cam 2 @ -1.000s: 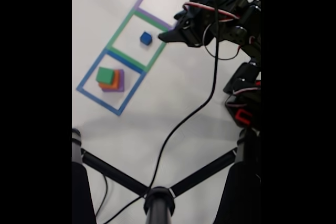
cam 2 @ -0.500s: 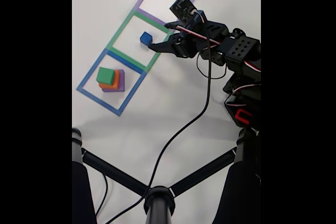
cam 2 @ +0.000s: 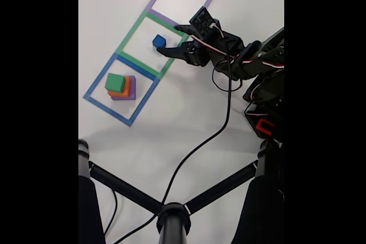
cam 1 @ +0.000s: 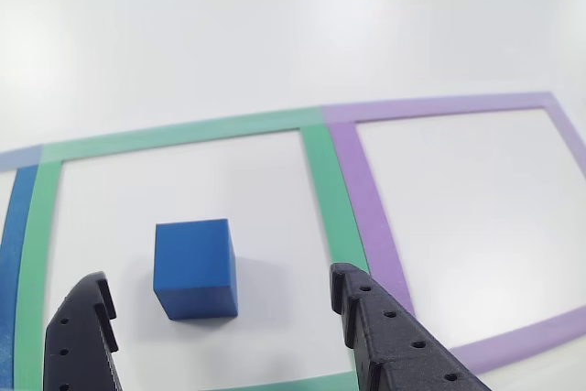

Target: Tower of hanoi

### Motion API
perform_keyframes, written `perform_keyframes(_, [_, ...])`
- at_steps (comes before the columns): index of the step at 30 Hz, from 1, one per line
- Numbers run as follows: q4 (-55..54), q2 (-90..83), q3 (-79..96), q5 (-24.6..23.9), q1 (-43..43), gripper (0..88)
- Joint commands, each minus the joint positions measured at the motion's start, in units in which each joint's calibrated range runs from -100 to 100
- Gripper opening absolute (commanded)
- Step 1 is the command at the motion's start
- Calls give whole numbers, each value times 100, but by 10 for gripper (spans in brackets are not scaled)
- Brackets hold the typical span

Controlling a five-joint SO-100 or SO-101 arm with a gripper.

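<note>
Blue cube sits in the green square, lower left of the other view, between the spread tool fingers but nearer the left one. Closing off-centre could nudge it sideways or twist it.

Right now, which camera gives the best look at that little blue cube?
The other view: the blue cube looms large inside the green square, between the open gripper fingers. The fixed view shows the cube tiny, beside the gripper's tips.
</note>
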Motion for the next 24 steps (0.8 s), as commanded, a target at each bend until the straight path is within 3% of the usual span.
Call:
perform_keyframes(1, [-764, 553, -201, 59, -106, 265])
perform_keyframes(12, [-1825, 1900, -628, 59, -235, 261])
perform_keyframes(24, [-2084, 2629, -1201, 59, -373, 214])
